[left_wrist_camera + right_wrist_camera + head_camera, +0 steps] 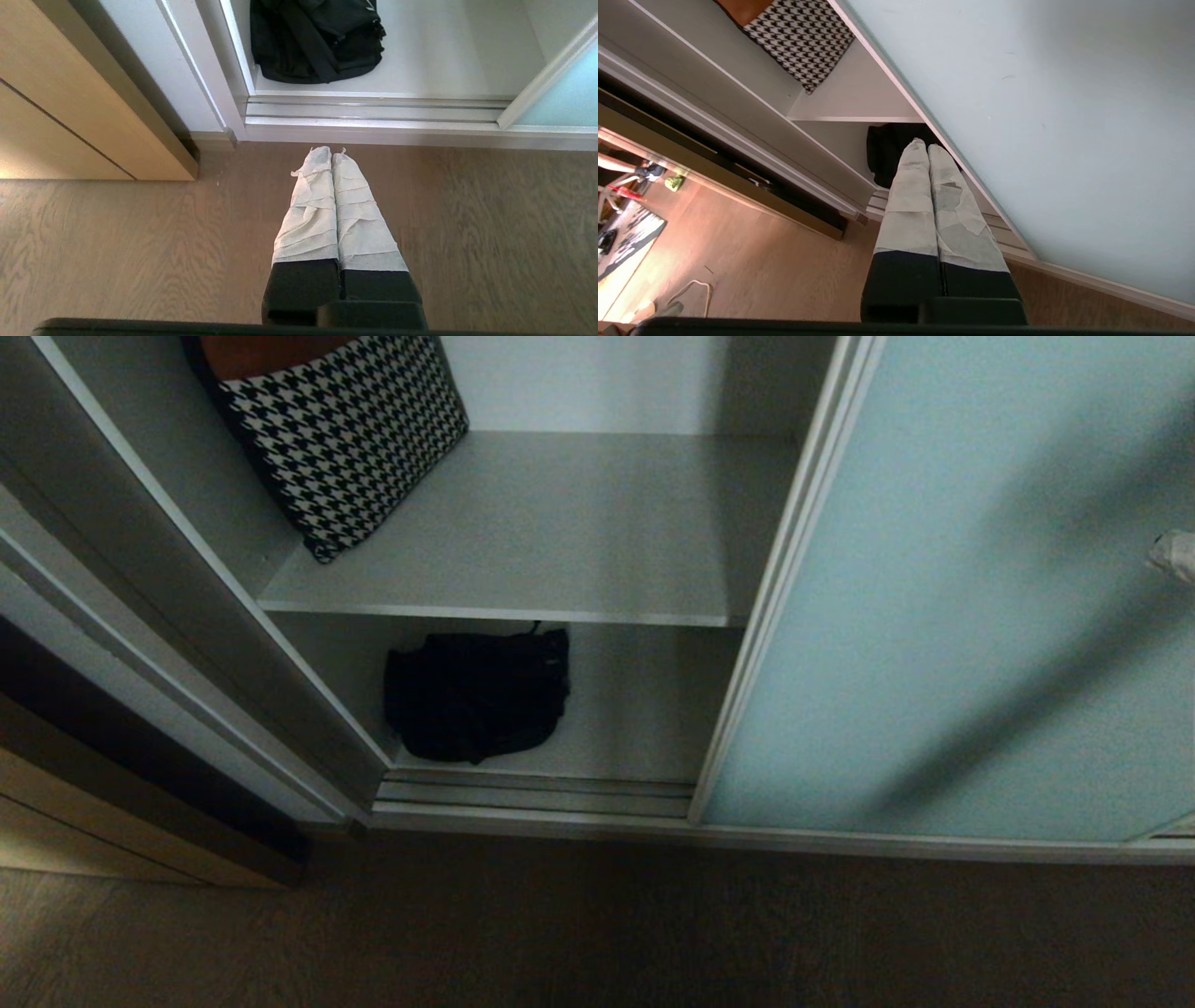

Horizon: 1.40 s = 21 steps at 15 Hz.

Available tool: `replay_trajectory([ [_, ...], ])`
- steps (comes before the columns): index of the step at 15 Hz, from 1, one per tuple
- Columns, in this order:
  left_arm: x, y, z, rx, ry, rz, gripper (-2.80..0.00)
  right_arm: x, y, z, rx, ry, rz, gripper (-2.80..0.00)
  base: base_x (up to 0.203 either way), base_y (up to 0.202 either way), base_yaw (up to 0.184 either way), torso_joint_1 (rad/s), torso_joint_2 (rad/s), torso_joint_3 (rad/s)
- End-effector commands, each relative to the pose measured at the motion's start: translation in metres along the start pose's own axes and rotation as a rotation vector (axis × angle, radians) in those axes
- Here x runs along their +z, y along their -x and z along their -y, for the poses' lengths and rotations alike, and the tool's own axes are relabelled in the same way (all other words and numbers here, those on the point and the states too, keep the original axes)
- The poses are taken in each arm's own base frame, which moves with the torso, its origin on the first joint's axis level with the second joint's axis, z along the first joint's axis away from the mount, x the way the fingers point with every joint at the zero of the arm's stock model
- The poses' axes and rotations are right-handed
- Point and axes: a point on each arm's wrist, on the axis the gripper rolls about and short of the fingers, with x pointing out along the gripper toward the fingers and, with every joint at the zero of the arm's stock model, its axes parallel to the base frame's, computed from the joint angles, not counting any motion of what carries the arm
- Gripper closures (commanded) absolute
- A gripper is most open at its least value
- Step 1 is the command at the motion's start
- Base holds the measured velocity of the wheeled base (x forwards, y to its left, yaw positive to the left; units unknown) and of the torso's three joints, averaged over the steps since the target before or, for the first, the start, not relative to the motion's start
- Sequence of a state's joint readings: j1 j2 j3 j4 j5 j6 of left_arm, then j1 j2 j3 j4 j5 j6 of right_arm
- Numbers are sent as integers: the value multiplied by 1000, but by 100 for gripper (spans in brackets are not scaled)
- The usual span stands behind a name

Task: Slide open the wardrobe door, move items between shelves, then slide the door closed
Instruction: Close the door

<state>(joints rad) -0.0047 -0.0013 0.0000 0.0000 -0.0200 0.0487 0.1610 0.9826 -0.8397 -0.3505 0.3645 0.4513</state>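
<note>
Sliding wardrobe door [943, 616] pulled aside, bay exposed. Black bag [476, 695] low down, houndstooth cushion [345, 429] on shelf [560, 551] above. Right gripper [922, 145] pressed together beside door frame; left gripper [331, 151] likewise, above wooden floor [140, 242].

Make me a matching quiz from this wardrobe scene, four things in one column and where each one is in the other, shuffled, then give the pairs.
1. black bag
2. houndstooth cushion
3. sliding wardrobe door
4. left gripper

A. shut, above the wooden floor
B. on the upper shelf, leaning on the side wall
C. on the bottom board under the shelf
D. covering the bay's right side

Pairs: 1-C, 2-B, 3-D, 4-A
</note>
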Motion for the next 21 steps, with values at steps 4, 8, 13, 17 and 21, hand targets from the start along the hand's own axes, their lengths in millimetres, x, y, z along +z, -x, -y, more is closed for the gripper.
replay_trajectory([
  [4, 0, 0, 0, 0, 0, 0, 0, 0, 14, -3, -17, 8, 28, 0, 0, 0, 0, 0, 0, 0],
  [8, 0, 0, 0, 0, 0, 0, 0, -6, 16, -5, 13, 0, 5, 0, 0, 0, 0, 0, 0, 0],
  [13, 0, 0, 0, -1, 0, 0, 0, 0, -4, -11, 74, -14, -23, 0, 0, 0, 0, 0, 0, 0],
  [17, 0, 0, 0, 0, 0, 0, 0, 16, -40, -22, 157, 20, -36, 0, 0, 0, 0, 0, 0, 0],
  [21, 0, 0, 0, 0, 0, 0, 0, 16, -73, -18, 159, 41, -64, 0, 0, 0, 0, 0, 0, 0],
])
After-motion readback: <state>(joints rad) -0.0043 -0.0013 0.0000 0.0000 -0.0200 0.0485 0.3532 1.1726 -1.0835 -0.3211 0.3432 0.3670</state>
